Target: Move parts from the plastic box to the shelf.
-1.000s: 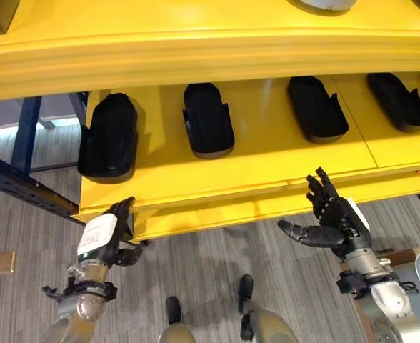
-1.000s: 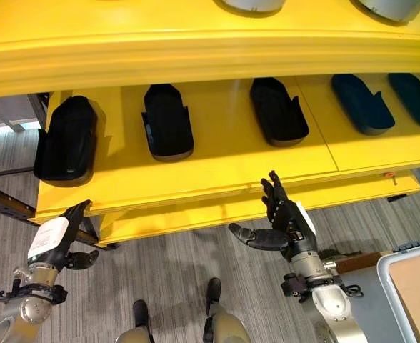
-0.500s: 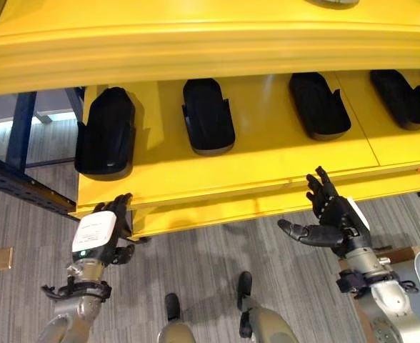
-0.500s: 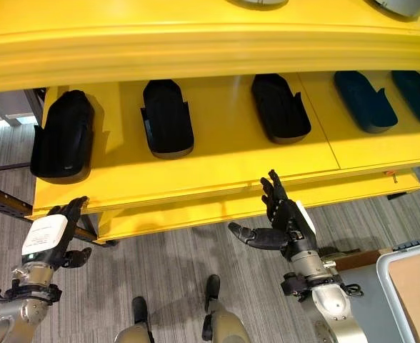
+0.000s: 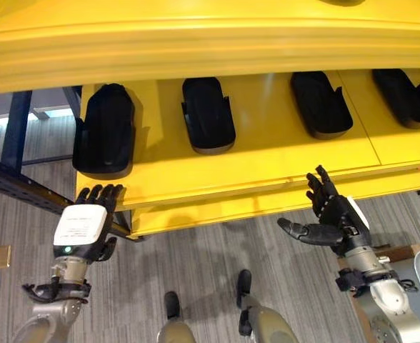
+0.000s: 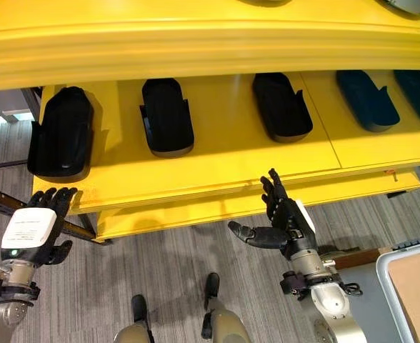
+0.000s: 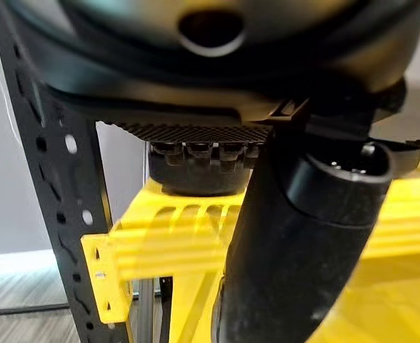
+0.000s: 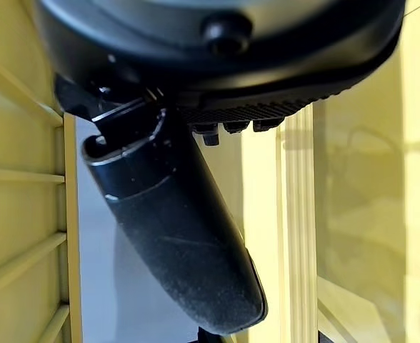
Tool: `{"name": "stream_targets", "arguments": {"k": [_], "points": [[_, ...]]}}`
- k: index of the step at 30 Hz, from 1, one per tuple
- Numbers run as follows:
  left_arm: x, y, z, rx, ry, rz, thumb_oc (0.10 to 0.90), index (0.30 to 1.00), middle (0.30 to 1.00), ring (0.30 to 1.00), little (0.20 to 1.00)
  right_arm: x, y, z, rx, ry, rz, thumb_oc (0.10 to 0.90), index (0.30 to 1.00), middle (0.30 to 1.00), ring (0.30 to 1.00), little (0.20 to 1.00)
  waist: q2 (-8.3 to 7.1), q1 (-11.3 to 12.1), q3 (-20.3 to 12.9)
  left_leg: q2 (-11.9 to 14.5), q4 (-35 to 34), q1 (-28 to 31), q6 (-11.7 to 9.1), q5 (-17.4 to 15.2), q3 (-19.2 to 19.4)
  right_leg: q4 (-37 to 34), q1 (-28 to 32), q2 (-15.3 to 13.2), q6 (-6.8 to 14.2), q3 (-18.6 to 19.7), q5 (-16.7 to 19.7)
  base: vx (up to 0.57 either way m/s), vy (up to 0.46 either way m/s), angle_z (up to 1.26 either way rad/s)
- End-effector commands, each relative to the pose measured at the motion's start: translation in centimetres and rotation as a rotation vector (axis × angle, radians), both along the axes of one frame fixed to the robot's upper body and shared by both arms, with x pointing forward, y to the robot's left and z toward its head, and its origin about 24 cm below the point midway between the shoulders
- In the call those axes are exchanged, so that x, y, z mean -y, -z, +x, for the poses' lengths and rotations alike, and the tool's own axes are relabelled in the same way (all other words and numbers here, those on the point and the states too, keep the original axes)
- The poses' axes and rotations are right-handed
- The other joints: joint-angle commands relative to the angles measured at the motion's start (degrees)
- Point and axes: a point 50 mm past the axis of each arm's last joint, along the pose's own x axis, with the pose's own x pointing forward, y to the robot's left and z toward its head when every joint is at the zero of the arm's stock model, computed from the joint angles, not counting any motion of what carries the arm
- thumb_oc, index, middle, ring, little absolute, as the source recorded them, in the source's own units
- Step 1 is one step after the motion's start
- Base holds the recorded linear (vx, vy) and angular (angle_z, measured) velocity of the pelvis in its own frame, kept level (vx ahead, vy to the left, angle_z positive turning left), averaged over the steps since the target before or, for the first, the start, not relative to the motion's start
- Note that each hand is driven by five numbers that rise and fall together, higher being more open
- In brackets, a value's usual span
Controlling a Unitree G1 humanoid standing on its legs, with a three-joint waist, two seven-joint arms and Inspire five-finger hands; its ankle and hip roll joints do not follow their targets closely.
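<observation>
**Both hands empty below the shelf; box at the right edge**

Left eye view: The yellow shelf (image 5: 253,153) carries a row of black parts (image 5: 208,114), each lying with its long axis running from front to back. The leftmost part (image 5: 105,128) sits at the shelf's left end, just above the left hand (image 5: 85,225). That hand hangs below the shelf's front corner, fingers straight and spread, holding nothing. The right hand (image 5: 331,218) is raised before the shelf's front lip, fingers up and thumb out wide, also empty.

Right eye view: A grey-rimmed box (image 6: 392,275) shows at the lower right, just beside the right arm and well apart from the left hand. What fills it looks like a flat tan surface; no part can be made out inside. By my reading the right hand is the nearer one for the next pick.

Left wrist view: The hand's fingers point at the shelf's edge and a dark perforated post (image 7: 67,186).

Right wrist view: The thumb stands out over yellow shelving; nothing is held.
</observation>
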Motion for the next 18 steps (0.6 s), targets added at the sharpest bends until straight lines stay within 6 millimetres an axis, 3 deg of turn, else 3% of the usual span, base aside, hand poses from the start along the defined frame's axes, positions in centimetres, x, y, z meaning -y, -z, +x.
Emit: {"name": "stream_targets", "arguments": {"k": [1, 18], "points": [[-2.3, -4.7, 1.1, 0.185, -0.029, 0.124, 0.9, 1.0, 1.0, 1.0, 1.0, -0.6, -5.3, 0.4, 0.301, -0.026, 0.0, 0.9, 1.0, 1.0, 1.0, 1.0, -2.2, -0.6, -1.3, 1.2, -0.4, 1.8, 0.0, 0.5, -0.9, 0.7, 7.0, -2.7, 3.7, -0.4, -6.1, 0.0, 0.0, 0.0], [-2.7, -3.1, 1.7, 0.137, -0.065, 0.093, 0.9, 1.0, 1.0, 1.0, 1.0, -0.8, -5.4, 0.5, 0.305, -0.031, -0.005, 0.9, 1.0, 1.0, 1.0, 1.0, -2.18, -0.8, -0.9, 0.8, -0.4, 1.7, 0.2, 0.6, -1.0, 1.0, 6.7, -3.1, 3.7, -0.2, -5.9, 0.0, 0.0, 0.0]]}}
